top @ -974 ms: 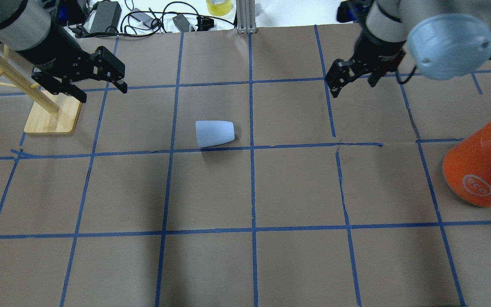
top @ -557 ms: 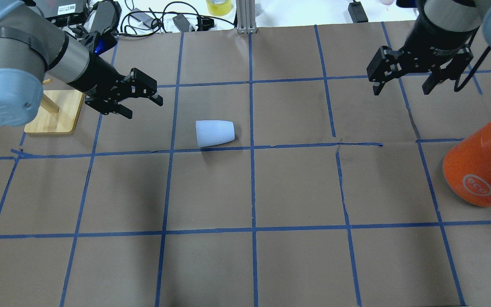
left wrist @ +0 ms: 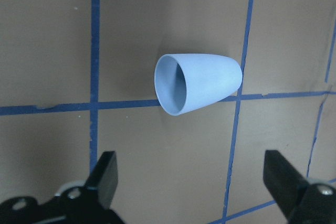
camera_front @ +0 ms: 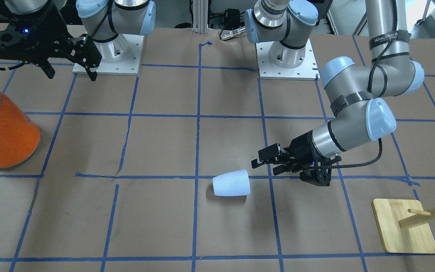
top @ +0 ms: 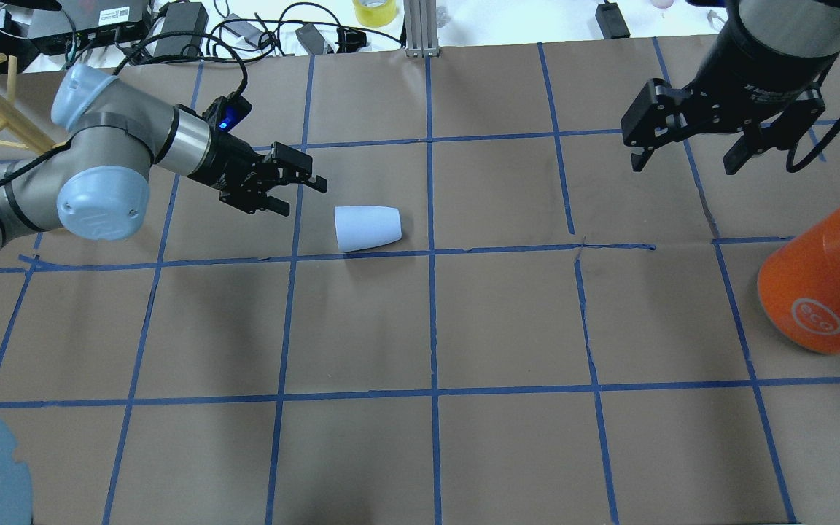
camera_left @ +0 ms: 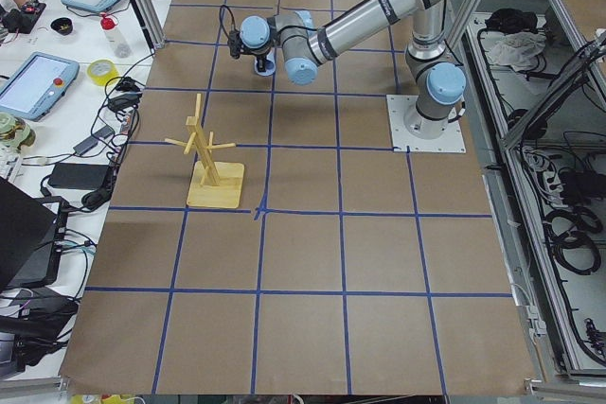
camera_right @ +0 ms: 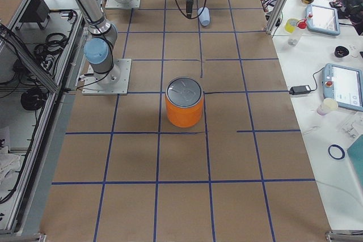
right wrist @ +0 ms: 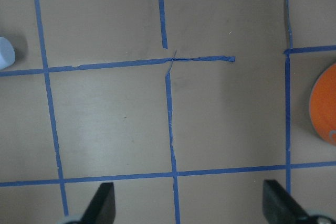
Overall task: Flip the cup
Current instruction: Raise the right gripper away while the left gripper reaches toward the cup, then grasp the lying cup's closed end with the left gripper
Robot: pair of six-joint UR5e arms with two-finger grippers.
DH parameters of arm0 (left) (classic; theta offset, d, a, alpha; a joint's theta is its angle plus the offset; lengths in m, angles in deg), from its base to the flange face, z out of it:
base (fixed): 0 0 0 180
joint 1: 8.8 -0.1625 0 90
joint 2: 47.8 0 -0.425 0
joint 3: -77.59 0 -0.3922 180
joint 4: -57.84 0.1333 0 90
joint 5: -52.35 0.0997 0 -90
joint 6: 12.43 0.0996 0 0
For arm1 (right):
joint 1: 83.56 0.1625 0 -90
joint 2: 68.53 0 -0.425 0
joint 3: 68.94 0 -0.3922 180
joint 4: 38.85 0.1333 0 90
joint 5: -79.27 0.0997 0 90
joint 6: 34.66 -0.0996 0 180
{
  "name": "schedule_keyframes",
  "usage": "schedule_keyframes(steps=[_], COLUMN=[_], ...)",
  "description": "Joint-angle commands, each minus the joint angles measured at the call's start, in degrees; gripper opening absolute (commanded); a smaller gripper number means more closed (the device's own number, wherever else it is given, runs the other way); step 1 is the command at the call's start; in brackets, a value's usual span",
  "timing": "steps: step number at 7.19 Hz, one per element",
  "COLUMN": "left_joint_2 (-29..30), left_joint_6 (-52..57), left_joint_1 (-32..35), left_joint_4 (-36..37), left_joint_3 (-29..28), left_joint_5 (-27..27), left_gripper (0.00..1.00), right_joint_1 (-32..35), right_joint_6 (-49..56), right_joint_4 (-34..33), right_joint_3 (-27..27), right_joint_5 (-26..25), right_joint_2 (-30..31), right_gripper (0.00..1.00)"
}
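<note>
- Pale blue plastic, front-facing view: the cup (camera_front: 231,183) lies on its side near the middle of the table, with its wide rim pointing at the robot's left edge. The left end effector (camera_front: 264,166) is just beside that rim, not touching, with its jaws spread wide and empty.
- Overhead: same story. The right end effector (top: 682,166) is well apart from the cup, over by the right edge near the orange can (top: 821,292). It's also wide open with nothing in it.
- Exterior left: can't make the cup out here.
- Exterior right: the cup is tiny at the far end, past the can.
- Left wrist: the cup's open mouth is visible, ahead of the fingers (left wrist: 105,169) and lined up roughly between them.
- Right wrist: just a sliver of cup at the frame edge.
- Handling guess: it looks light, stiff and smooth, so it'll probably roll or skid if nudged. I'd pinch the wall at the rim, one finger inside and one outside, then swing it upright.
</note>
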Motion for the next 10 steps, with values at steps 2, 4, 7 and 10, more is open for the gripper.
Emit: schedule_keyframes(steps=[2,4,7,10], left_joint_2=[6.09,8.3,9.54,9.89], left_joint_6=[0.32,0.32,0.23,-1.87], left_joint_1=[0.0,0.08,0.96,1.23], left_joint_4=[2.43,3.66,3.66,3.66], left_joint_3=[0.1,0.36,1.41,1.33], left_joint_5=[-6.24,-9.93,-14.4,-15.56], left_gripper=[1.0,1.0,1.0,0.68], right_joint_1=[3.08,2.55,2.55,2.55], right_joint_6=[-2.92,-3.0,-3.44,-3.71], right_joint_4=[-1.01,-0.92,-7.41,-7.6], right_joint_3=[-0.65,-0.65,-0.83,-0.91], right_joint_5=[-0.3,-0.13,0.58,-0.03], right_joint_2=[-3.24,-4.29,-5.62,-5.71], right_gripper=[1.0,1.0,1.0,1.0])
